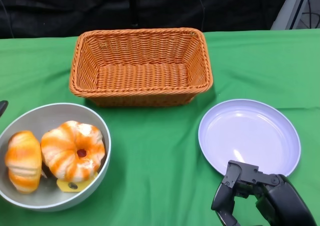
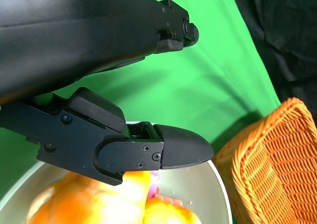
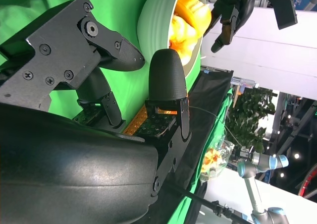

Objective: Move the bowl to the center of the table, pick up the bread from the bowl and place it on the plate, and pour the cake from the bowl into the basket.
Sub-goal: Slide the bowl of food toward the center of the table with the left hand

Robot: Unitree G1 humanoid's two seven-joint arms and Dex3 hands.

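On the green table, the grey bowl sits at the left edge, holding the bread and the cake. The left hand hovers just above it, fingers apart, holding nothing. The basket stands farther back, the plate right. The right hand is closed, empty.
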